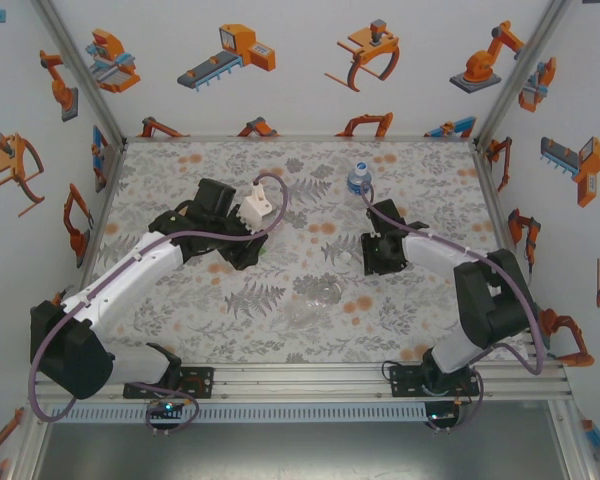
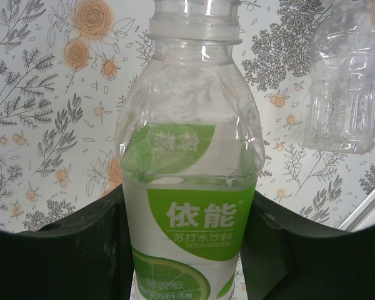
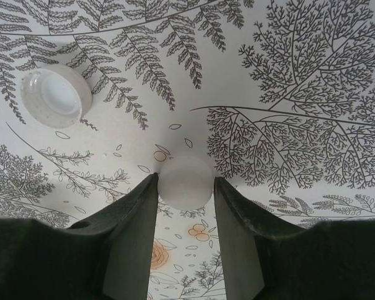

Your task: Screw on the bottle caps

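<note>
Here the left gripper [image 2: 184, 209] clamps the green bottle [image 2: 187, 125] by its body, neck uncapped. The right gripper [image 3: 185, 187] has a cap [image 3: 186, 178] between its open fingertips; a second cap [image 3: 56, 97] lies open-side-up on the mat [image 3: 287, 94] nearby.

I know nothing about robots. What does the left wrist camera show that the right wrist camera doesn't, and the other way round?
Left wrist camera: a green-labelled bottle, its neck threads bare, gripped by the left end effector, and a colourless bottle lying on the floral mat beyond it.
Right wrist camera: a white cap between the right end effector fingers, and a second cap lying open side up nearby.
Both: the floral mat, and each camera's own dark fingers at the bottom.
</note>
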